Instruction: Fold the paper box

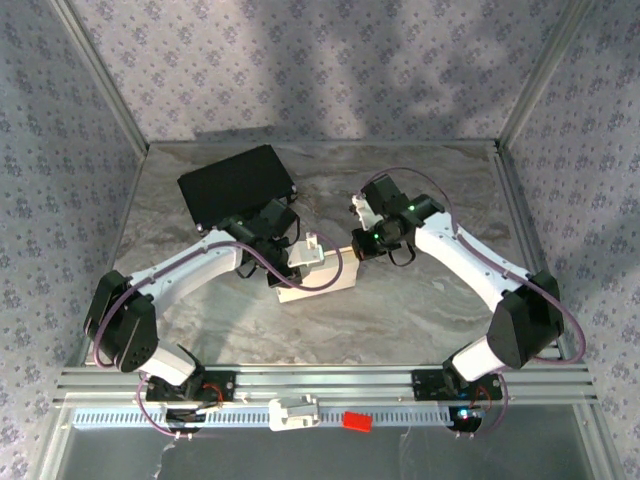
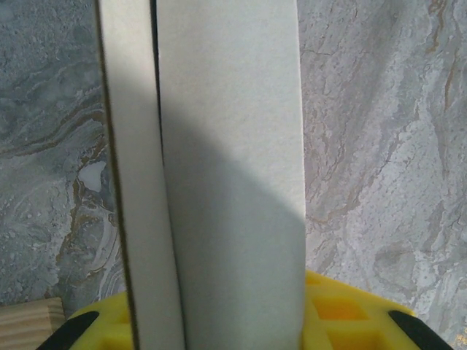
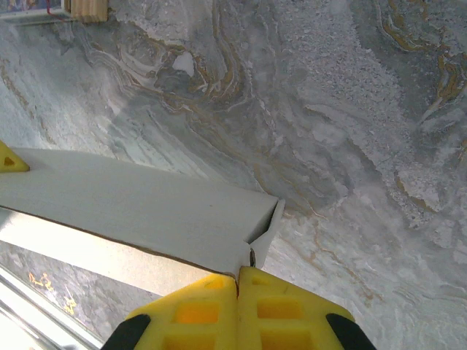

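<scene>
The paper box (image 1: 318,278), white and partly folded, is held just above the marble table (image 1: 420,300) near its middle. My left gripper (image 1: 303,260) comes at it from the left. In the left wrist view a broad white panel (image 2: 230,182) stands upright between the yellow fingers (image 2: 350,317), so this gripper is shut on the box. My right gripper (image 1: 353,246) meets the box's right end. Its yellow fingertips (image 3: 211,292) are pressed together with a small corner flap (image 3: 264,232) of the box caught at their tips.
A black rectangular case (image 1: 237,185) lies at the back left of the table, behind the left arm. A wooden block (image 2: 22,321) sits near the left gripper. The aluminium rail at the near edge carries a white part (image 1: 295,412) and a red part (image 1: 357,421). Patterned walls enclose the table.
</scene>
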### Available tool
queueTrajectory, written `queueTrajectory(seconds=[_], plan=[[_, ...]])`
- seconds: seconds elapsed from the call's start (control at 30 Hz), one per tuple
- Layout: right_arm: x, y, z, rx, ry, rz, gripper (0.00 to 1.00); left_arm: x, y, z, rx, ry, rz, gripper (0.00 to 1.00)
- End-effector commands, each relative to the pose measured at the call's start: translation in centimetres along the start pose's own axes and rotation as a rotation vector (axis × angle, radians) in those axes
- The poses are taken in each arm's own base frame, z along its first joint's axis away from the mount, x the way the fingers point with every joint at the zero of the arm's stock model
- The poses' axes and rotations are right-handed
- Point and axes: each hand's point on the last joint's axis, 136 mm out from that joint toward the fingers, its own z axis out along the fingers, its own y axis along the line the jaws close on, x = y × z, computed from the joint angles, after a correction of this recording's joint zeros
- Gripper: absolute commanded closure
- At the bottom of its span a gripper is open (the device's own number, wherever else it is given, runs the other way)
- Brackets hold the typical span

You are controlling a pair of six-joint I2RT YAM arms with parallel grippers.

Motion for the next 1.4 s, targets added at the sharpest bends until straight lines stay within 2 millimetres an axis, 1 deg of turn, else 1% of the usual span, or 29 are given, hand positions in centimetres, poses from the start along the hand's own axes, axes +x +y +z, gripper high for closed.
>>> queueTrajectory(seconds=[0.0, 0.17, 0.2, 0.23, 0.37, 0.5, 0.53, 0.57, 0.6, 0.63, 0.77, 0.93, 1.07, 1.17, 1.23, 1.33, 1.37], plan=[[-0.3, 0.3, 0.4, 0.001, -0.029, 0.017, 1.00, -0.4, 0.0, 0.1, 0.023, -0.034, -0.031, 0.80], [-0.2, 0.4, 1.2, 0.026, -0.060, -0.024, 1.00, -0.6, 0.4, -0.2, 0.042, -0.073, -0.072, 0.80], [-0.5, 0.5, 1.2, 0.028, -0.074, -0.027, 1.00, -0.7, 0.4, -0.2, 0.048, -0.078, -0.079, 0.80], [0.7, 0.1, 2.1, 0.042, -0.047, -0.024, 1.00, -0.6, 0.5, -0.2, 0.052, -0.081, -0.086, 0.80], [0.8, -0.5, 2.8, 0.102, -0.063, -0.049, 1.00, -0.1, 0.7, 0.1, 0.054, -0.078, -0.094, 0.79], [1.0, -1.1, 3.4, 0.138, -0.071, -0.059, 1.00, 0.5, 1.4, 0.5, 0.032, -0.071, -0.113, 0.72], [1.0, -1.0, 3.6, 0.137, -0.077, -0.067, 1.00, 0.7, 1.5, 0.5, 0.026, -0.063, -0.126, 0.70], [1.3, -1.0, 3.8, 0.146, -0.073, -0.076, 1.00, 0.2, 2.1, 0.5, 0.007, -0.087, -0.122, 0.68], [1.6, -1.0, 4.0, 0.157, -0.068, -0.085, 1.00, 0.2, 2.2, 0.5, -0.001, -0.089, -0.126, 0.66], [1.2, -0.6, 4.2, 0.152, -0.090, -0.098, 1.00, 0.2, 2.5, 0.5, -0.015, -0.092, -0.135, 0.64], [1.4, -0.7, 4.0, 0.187, -0.115, -0.111, 1.00, 0.2, 3.1, 0.3, -0.053, -0.098, -0.146, 0.62], [2.0, -1.1, 3.4, 0.194, -0.146, -0.120, 1.00, 0.6, 3.2, 0.4, -0.069, -0.085, -0.146, 0.64], [3.1, -1.1, 3.3, 0.152, -0.198, -0.158, 1.00, 0.9, 3.8, 0.5, -0.100, -0.079, -0.154, 0.70], [3.8, -1.1, 3.6, 0.100, -0.275, -0.191, 1.00, 0.9, 3.9, 0.6, -0.109, -0.081, -0.159, 0.78], [3.9, -1.3, 3.9, 0.086, -0.302, -0.204, 1.00, 1.0, 3.7, 0.8, -0.104, -0.084, -0.160, 0.80], [4.0, -1.5, 4.6, 0.084, -0.295, -0.205, 1.00, 1.0, 3.8, 1.0, -0.107, -0.085, -0.168, 0.80], [4.2, -1.6, 5.0, 0.089, -0.282, -0.199, 1.00, 1.0, 4.0, 1.0, -0.115, -0.087, -0.174, 0.78]])
